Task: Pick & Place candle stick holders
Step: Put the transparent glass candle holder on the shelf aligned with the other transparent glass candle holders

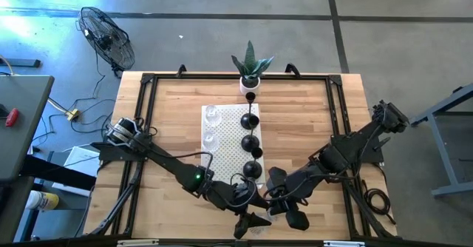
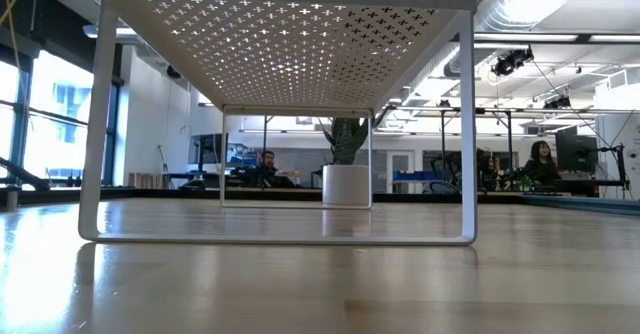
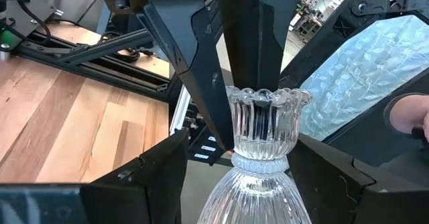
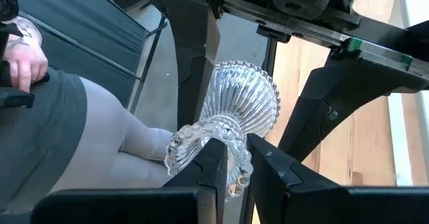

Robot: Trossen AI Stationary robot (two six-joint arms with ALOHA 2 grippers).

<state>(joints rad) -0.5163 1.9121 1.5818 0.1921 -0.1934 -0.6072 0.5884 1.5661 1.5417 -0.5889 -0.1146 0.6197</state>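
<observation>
Both grippers are at one clear glass holder (image 4: 231,127) at the near edge of the table (image 1: 310,129); the right gripper (image 4: 238,158) pinches the wall of the cup, fingers nearly together; the left gripper (image 3: 258,177) has its fingers (image 3: 144,177) set wide on either side of the ribbed base, scalloped cup (image 3: 265,123) standing upright between them. Seen from above, the two grippers meet just beyond the near end of the white perforated stand (image 1: 229,140), the left gripper (image 1: 247,221) reaching from the left side, the right gripper (image 1: 284,210) from the right; the glass itself is barely distinguishable there.

On the stand, three black holders (image 1: 251,140) with domed bases stand in a row running from the plant end toward the grippers; two more glass holders (image 1: 211,125) sit beside that row on its left, one behind the other. White pot with green plant (image 1: 250,73) stands at the far end of the stand, touching or just beside it; cannot tell which.

Level view looks under the stand (image 2: 290,44), whose white legs rest on the table (image 2: 320,274); the pot (image 2: 347,184) shows beyond it; neither gripper appears in that view. People (image 2: 540,159) sit in the room behind. A person's hand (image 4: 23,60) and a grey-clothed leg (image 4: 100,150) show close to the table edge, apart from the grippers. A floor fan (image 1: 107,36) stands off the table's far left corner.
</observation>
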